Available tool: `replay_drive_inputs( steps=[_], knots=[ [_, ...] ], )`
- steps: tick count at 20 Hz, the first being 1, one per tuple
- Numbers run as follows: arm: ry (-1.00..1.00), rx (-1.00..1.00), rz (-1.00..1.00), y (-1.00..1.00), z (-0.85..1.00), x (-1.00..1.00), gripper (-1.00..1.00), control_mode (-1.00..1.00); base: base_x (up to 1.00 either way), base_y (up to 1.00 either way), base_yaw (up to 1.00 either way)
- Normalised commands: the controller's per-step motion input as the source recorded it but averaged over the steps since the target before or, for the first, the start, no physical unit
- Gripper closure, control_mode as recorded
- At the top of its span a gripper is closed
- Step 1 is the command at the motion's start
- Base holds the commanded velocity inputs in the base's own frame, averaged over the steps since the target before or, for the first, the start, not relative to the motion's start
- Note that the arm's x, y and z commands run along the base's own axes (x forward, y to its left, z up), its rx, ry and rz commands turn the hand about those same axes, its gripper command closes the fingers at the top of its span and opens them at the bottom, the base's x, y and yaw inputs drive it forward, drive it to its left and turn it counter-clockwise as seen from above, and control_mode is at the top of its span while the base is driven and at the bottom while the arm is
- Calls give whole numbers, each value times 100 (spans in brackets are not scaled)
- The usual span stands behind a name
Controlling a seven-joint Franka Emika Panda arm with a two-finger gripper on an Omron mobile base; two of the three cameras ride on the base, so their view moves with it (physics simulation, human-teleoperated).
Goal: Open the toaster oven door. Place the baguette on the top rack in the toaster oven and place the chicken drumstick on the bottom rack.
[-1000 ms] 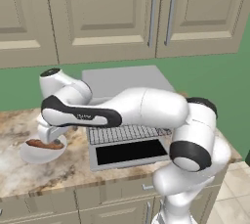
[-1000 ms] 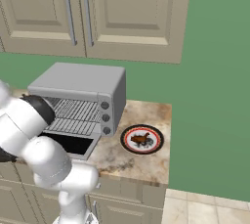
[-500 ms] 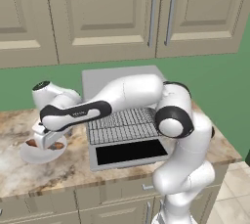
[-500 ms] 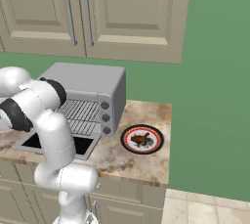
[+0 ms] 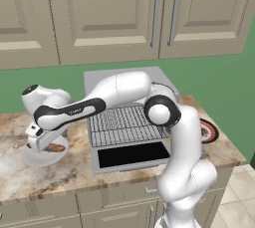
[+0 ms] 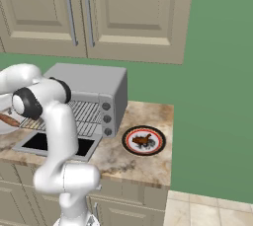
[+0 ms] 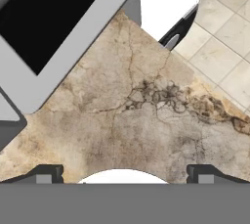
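Marble counter (image 5: 60,177) below, I've swung my wide-open gripper (image 5: 42,140) left over the baguette (image 5: 55,148) on its white plate (image 5: 30,158), the toaster oven door (image 5: 132,156) already down.

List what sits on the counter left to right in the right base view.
Baguette on a white plate at the left edge → toaster oven with its door folded down → red-rimmed plate holding the chicken drumstick.
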Motion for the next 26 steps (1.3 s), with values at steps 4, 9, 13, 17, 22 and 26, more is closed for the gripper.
replay_drive_inputs(
  steps=[4, 9, 13, 17, 22, 26],
  knots=[
    [0, -2, 4, 26, -31, 29, -100, -100, 0, 0, 0],
    [0, 0, 5, 0, -26, 22, -100, -100, 0, 0, 0],
    [0, 0, 6, 0, -32, 28, -100, -100, 0, 0, 0],
    [0, 0, 6, 0, -36, 26, -100, -100, 0, 0, 0],
    [0, 0, 6, 0, -36, 22, -100, -100, 0, 0, 0],
    [0, 0, 6, 0, -34, 26, -100, -100, 0, 0, 0]
  ],
)
